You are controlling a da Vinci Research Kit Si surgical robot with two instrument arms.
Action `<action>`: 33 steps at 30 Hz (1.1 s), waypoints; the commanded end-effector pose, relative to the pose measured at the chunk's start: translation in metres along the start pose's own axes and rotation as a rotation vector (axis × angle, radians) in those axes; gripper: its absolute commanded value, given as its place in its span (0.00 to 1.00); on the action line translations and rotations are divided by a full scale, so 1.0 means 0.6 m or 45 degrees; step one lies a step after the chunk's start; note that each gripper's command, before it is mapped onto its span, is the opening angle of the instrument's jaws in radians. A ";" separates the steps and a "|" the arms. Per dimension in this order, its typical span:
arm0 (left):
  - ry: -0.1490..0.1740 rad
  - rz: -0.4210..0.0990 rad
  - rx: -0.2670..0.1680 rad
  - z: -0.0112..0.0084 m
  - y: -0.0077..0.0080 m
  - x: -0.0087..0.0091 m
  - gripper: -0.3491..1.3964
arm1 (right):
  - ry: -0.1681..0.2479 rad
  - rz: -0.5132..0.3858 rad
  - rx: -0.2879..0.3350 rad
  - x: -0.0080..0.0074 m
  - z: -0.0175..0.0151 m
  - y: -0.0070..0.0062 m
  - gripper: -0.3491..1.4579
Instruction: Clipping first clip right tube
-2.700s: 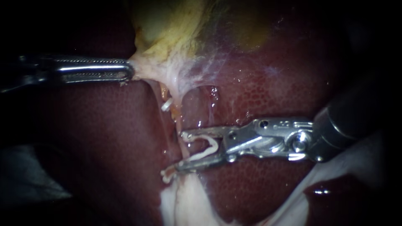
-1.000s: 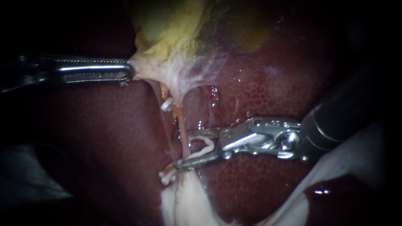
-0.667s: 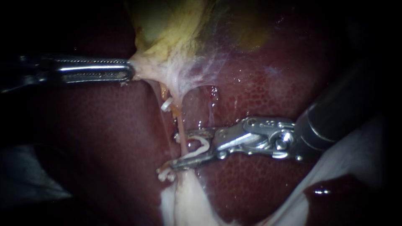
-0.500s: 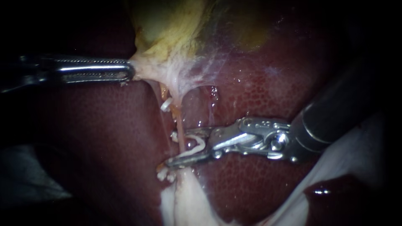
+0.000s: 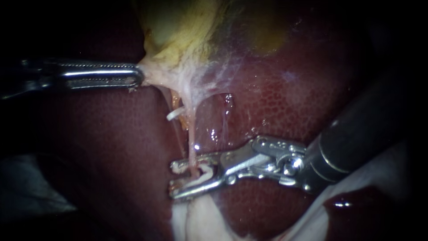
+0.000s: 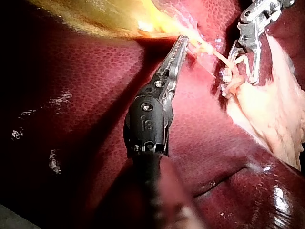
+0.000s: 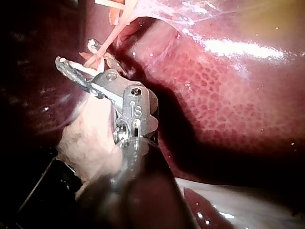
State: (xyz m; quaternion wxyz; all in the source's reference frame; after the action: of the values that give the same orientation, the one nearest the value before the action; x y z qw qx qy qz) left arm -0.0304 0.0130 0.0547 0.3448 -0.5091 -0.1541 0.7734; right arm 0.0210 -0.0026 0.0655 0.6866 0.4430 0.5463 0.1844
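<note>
A thin pink tube, the right tube (image 5: 192,138), runs down from the yellowish gallbladder (image 5: 178,27). My right instrument (image 5: 189,177) comes in from the right. Its two metal jaws straddle the tube low down and have narrowed, pressing a white clip (image 5: 199,175) folded round the tube. In the right wrist view the jaws (image 7: 76,55) reach past the tube (image 7: 112,38). My left instrument (image 5: 139,76) is shut on pale tissue at the gallbladder's edge and holds it stretched leftwards. The left wrist view shows its jaws (image 6: 183,39) on that tissue.
Another white clip (image 5: 174,114) sits higher up on a thinner strand just left of the tube. Dark red liver (image 5: 111,147) surrounds everything. Pale fatty tissue (image 5: 196,218) lies below the right instrument's jaws.
My right instrument has moved left and slightly down until the tube lies between its jaws. The jaws have narrowed and the clip has folded round the tube. The left instrument has stayed still.
</note>
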 end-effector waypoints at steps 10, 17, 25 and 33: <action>0.000 0.000 0.000 0.0000 0.0000 0.0000 0.00 | 0.005 0.087 0.002 0.0015 -0.0017 -0.0008 0.21; 0.000 0.000 0.000 0.0001 0.0000 0.0000 0.00 | 0.004 0.162 0.005 0.0013 -0.0024 -0.0012 0.00; 0.000 0.000 0.000 0.0001 0.0000 0.0000 0.00 | -0.018 0.199 -0.004 0.0007 -0.0030 -0.0015 0.00; 0.000 0.000 0.000 0.0002 0.0000 0.0000 0.00 | -0.018 0.198 -0.004 0.0006 -0.0030 -0.0015 0.00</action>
State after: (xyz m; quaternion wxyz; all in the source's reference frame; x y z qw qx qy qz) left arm -0.0305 0.0131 0.0547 0.3448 -0.5092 -0.1540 0.7734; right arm 0.0193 -0.0021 0.0645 0.6746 0.4847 0.5048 0.2349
